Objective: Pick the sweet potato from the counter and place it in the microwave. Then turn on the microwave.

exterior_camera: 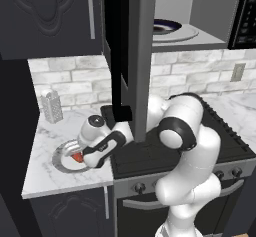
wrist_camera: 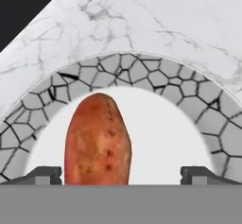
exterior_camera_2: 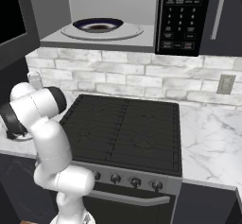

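The sweet potato (wrist_camera: 98, 140), an orange-red oval, lies on a round plate (wrist_camera: 142, 72) with a cracked grey rim, on the white marble counter (exterior_camera: 42, 173) left of the stove. My gripper (wrist_camera: 122, 176) hangs open low over the plate, and the potato sits between its fingertips (wrist_camera: 45, 175), nearer the left one, untouched. In the left base view the hand reaches down-left to the sweet potato (exterior_camera: 77, 157). Above the stove, the microwave (exterior_camera_2: 113, 5) is open, with a dark-rimmed dish (exterior_camera_2: 99, 26) on its round plate, its door (exterior_camera: 127, 46) swung out and its black button panel (exterior_camera_2: 182, 15) at the right.
A metal grater (exterior_camera: 51, 106) stands at the back of the left counter. The black stovetop (exterior_camera_2: 125, 124) lies under the microwave, with knobs along its front. More marble counter (exterior_camera_2: 212, 138) and a wall socket (exterior_camera_2: 227, 83) are to its right. The open door hangs close above my arm.
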Controlling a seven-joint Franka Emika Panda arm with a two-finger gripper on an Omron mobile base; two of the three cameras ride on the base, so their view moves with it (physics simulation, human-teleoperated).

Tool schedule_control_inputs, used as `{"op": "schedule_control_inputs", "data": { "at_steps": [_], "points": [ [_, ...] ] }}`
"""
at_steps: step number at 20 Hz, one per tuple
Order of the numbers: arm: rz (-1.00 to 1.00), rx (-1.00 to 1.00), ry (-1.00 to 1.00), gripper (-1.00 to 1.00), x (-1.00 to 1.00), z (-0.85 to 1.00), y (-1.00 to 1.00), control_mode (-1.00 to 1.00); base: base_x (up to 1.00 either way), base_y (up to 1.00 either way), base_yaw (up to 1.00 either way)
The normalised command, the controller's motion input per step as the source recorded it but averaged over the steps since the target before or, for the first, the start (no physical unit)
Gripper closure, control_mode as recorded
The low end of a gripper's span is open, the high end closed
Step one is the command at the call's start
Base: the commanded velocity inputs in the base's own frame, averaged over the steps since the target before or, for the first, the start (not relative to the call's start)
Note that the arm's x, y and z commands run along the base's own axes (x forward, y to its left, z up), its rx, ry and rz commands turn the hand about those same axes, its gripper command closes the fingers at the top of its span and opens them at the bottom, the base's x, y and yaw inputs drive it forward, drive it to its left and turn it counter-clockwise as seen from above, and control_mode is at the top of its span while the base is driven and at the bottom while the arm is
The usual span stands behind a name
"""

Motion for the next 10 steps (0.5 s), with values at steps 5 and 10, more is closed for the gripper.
{"op": "schedule_control_inputs", "data": {
  "at_steps": [5,10],
  "points": [
    [-0.01,-0.01,0.04,-1.0,0.11,-0.15,0.19,-1.0,0.0,0.0,0.0],
    [-0.02,-0.02,0.04,-1.0,0.12,-0.15,0.19,-1.0,0.0,0.0,0.0]
  ]
}}
